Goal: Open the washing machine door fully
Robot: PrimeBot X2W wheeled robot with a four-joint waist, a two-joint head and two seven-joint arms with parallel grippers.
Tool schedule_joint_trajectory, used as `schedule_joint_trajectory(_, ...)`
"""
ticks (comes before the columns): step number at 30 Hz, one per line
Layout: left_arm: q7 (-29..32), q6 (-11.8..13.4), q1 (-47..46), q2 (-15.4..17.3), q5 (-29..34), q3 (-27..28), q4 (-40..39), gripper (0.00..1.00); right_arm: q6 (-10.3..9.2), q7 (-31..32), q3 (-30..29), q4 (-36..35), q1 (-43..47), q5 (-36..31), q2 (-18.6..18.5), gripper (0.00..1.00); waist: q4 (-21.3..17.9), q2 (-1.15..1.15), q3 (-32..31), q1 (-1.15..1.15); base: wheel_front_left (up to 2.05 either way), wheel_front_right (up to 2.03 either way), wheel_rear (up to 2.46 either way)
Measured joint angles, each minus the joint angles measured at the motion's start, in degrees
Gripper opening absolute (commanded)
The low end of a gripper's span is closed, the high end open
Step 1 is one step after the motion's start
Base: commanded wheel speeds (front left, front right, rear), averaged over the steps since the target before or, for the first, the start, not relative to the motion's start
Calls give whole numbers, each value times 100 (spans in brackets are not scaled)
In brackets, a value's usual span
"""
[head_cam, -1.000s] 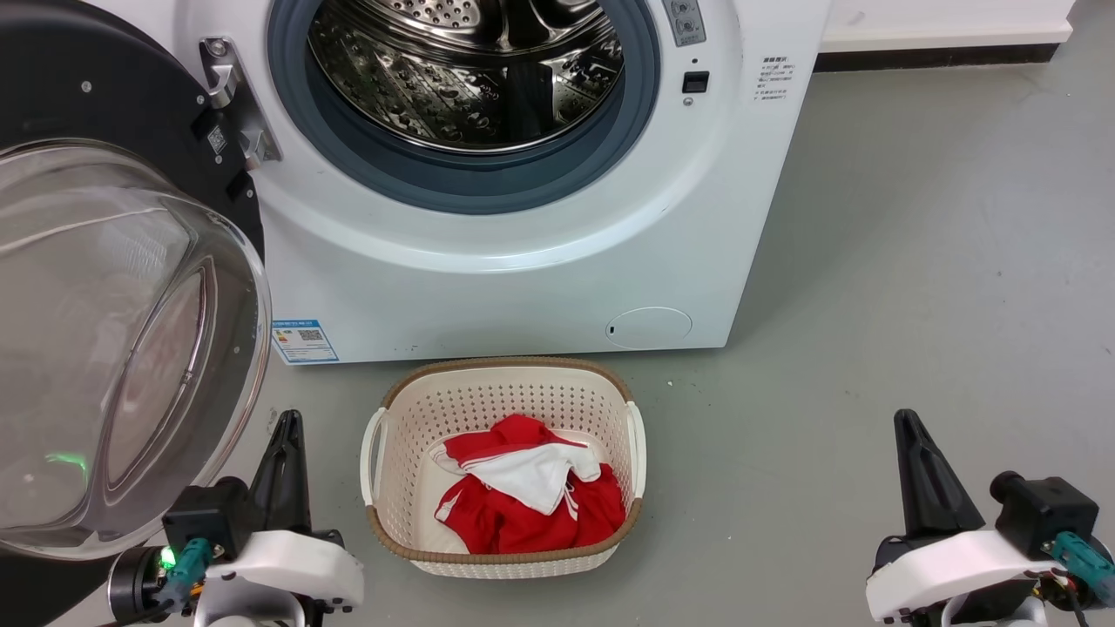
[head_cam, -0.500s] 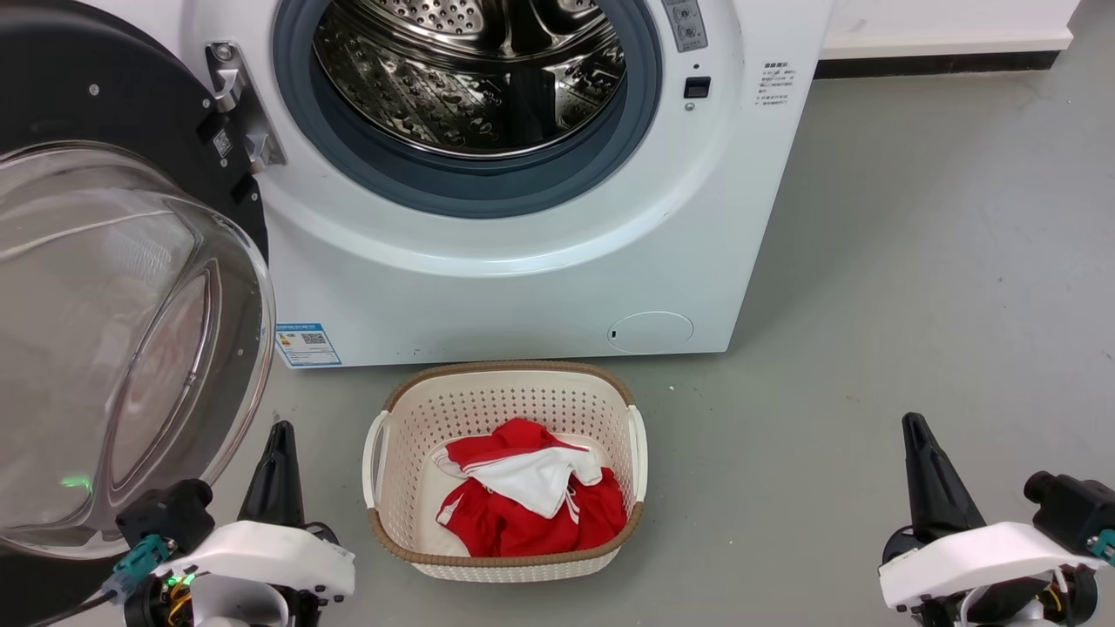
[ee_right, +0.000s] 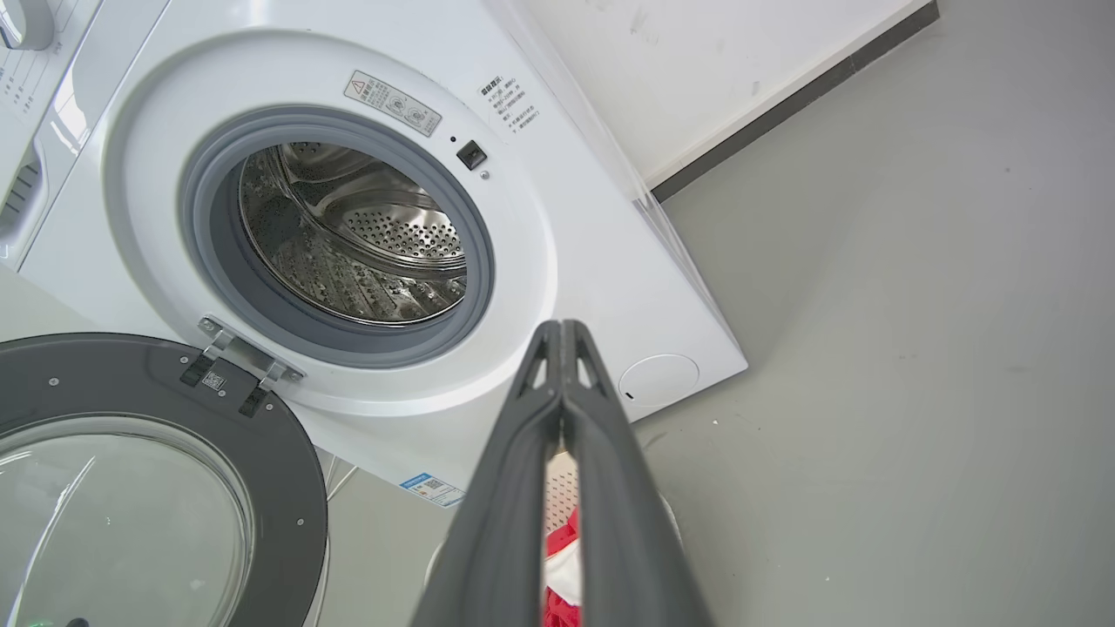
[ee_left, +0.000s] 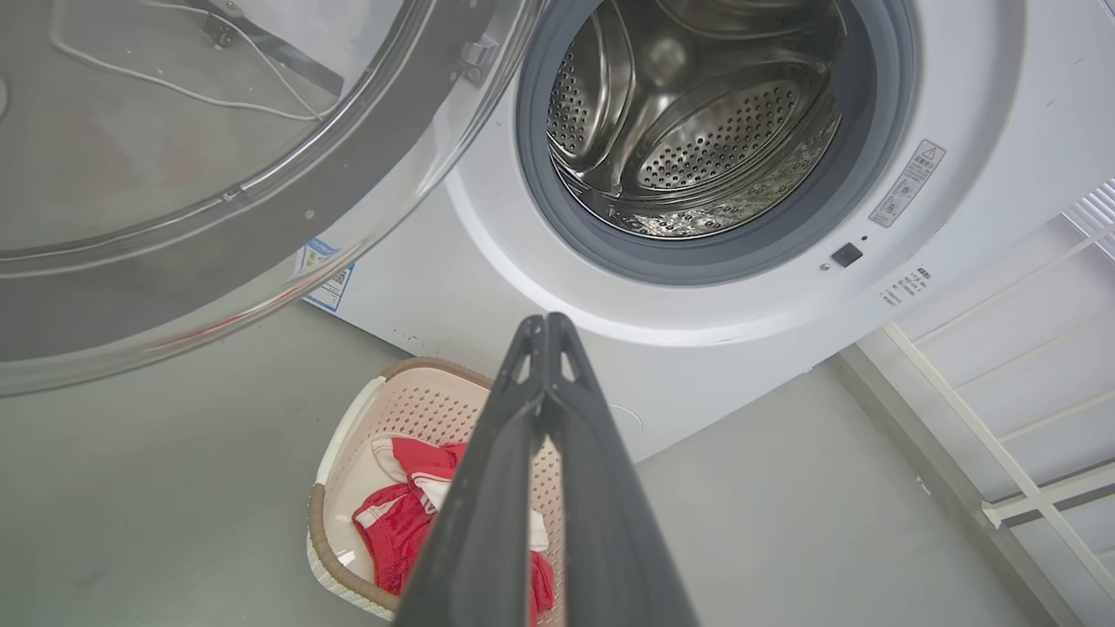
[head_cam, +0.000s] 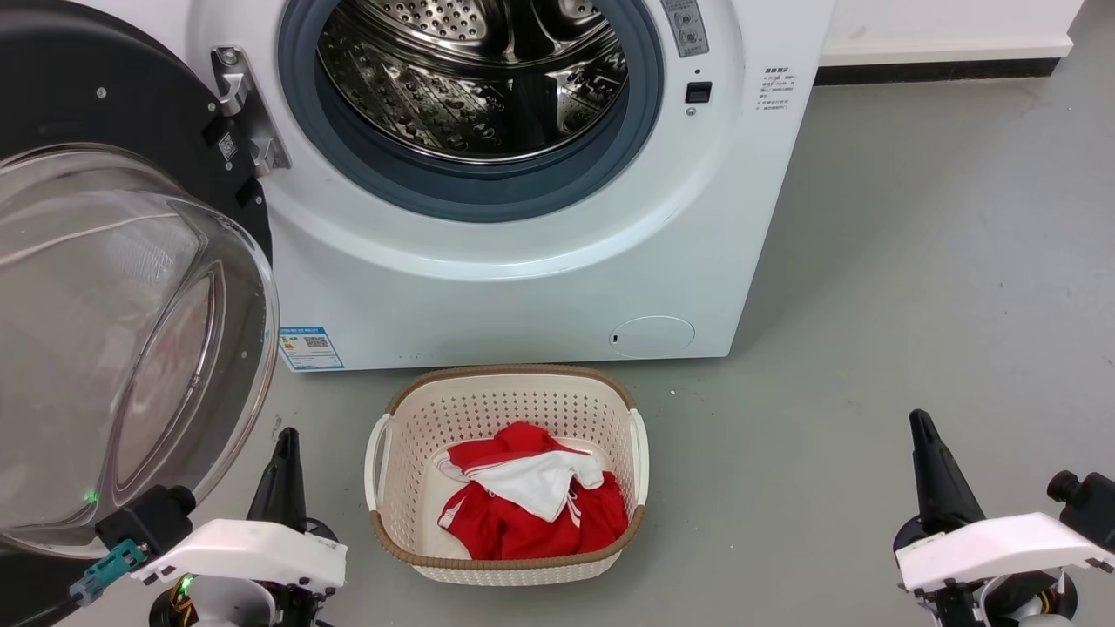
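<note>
The washing machine door [head_cam: 113,331] hangs from its hinge [head_cam: 244,113] at 9 o'clock of the drum opening. It is swung wide out to 9 o'clock in the head view, with its glass bowl bulging toward the camera. The washing machine [head_cam: 523,287] fills 12 o'clock. The left gripper [head_cam: 286,435], fingers pressed together on nothing, sits just beside the bowl's lower rim, with the door at its 10 o'clock. The right gripper [head_cam: 916,418], likewise clenched and empty, lies well apart at 4 o'clock, beyond the laundry basket [head_cam: 383,435]. Any remaining outward swing would likely fall to the left arm.
</note>
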Motion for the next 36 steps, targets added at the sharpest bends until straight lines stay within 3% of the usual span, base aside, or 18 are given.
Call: schedule_joint_trajectory(36,635,-392,-105,-267,-2353,381,88,0,0,490,-133,188,-172,2585,-23,0,41,0,-119,0,0,0,0)
